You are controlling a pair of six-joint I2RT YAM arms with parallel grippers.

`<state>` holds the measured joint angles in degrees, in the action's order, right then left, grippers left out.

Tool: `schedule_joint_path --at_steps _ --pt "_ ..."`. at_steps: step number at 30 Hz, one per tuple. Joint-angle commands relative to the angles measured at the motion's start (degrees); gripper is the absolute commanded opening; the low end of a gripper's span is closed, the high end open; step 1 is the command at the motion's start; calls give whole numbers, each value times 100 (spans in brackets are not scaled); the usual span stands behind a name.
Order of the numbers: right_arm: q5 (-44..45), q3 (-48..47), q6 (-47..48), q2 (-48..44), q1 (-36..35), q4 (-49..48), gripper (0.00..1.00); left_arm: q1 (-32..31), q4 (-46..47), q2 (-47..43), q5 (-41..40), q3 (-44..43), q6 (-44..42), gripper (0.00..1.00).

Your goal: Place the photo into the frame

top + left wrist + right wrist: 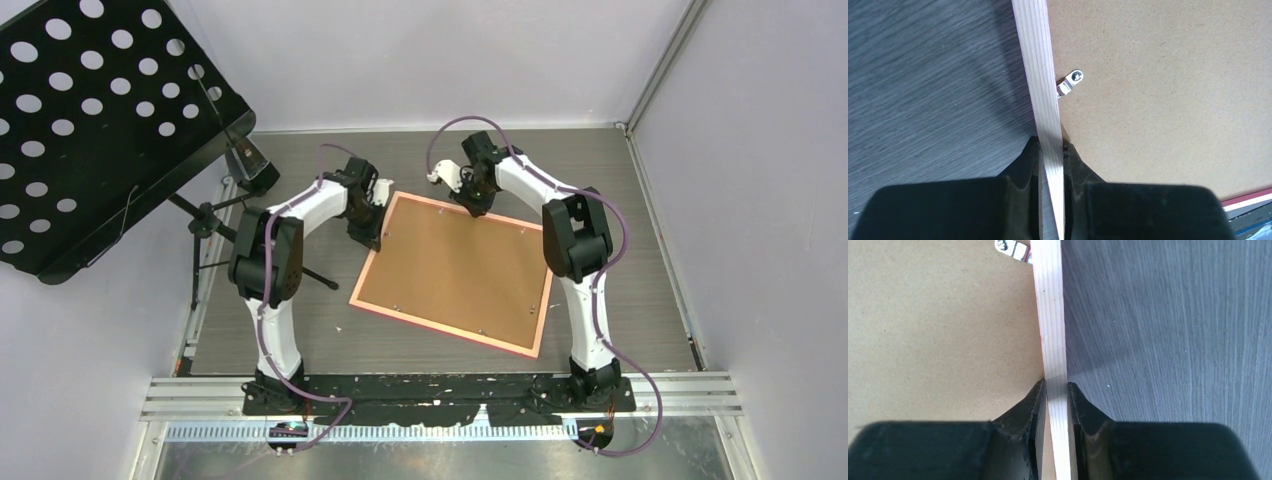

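On the tabletop [640, 300], my left tool [1050, 145] and right tool [1055, 385] each pinched the frame [450, 270] by its edge. Looked stiff and light, so the edges seemed the right grab.

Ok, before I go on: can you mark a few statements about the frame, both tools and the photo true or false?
1. The frame lies with its brown board back facing up. True.
2. The left tool is open and clear of the frame. False: it is shut on the frame's left edge, near a metal clip.
3. The right tool grips the frame's far edge. True.
4. The photo lies face up beside the frame. False: no photo shows in any view.
5. The music stand is right of the table. False: it is on the left.
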<state>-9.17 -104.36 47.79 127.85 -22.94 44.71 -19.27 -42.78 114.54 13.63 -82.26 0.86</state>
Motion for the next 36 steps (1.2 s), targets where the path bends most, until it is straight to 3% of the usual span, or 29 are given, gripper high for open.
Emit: schedule_joint_path --at_steps 1,9,13,26,36 --pt "567 -320 -525 187 57 -910 23 -71 -144 -176 358 624 246 0" --pt "871 264 -1435 -626 123 -1155 59 -68 383 -370 650 1183 765 0" --pt "1207 737 -1941 -1244 254 -1115 66 -68 614 -433 791 1350 972 0" --pt "995 3228 -2973 -3409 1270 -861 66 -68 1060 -657 922 1659 1306 0" --pt "406 4443 -2872 -3873 2031 -841 62 -68 1235 -764 728 1691 1214 0"
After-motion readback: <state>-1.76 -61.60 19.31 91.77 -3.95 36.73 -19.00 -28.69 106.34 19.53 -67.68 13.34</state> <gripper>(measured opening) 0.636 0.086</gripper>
